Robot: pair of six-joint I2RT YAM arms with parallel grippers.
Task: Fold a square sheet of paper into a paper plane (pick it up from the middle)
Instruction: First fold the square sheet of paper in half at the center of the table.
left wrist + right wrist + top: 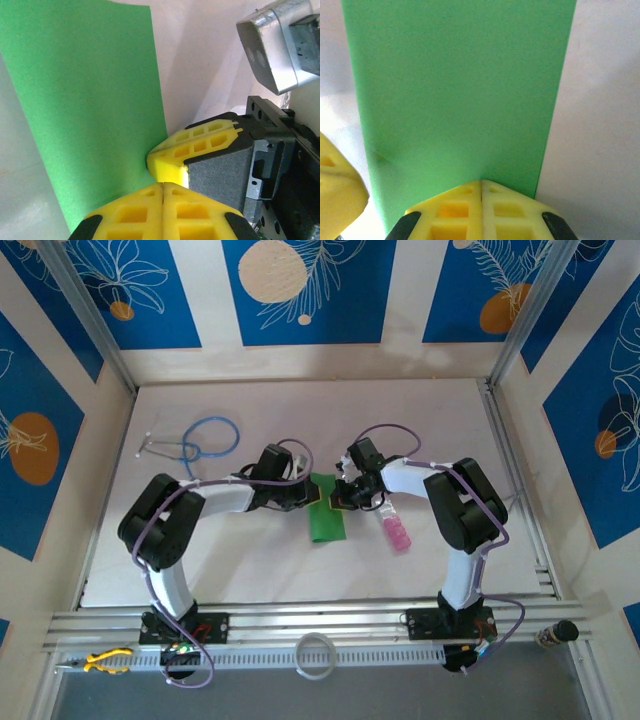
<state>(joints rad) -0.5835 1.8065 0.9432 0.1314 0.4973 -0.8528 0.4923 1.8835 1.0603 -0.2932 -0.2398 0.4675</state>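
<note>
Left pincer (163, 199) and right pincer (481, 196) of mine each clamp fully closed on one end of the folded green paper sheet (460, 85), a small gap apart.

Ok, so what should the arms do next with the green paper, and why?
Probably open the left gripper and back off. Both it and the right gripper are shut on one end of the square sheet of paper, folded narrow, corners not yet folded.
</note>
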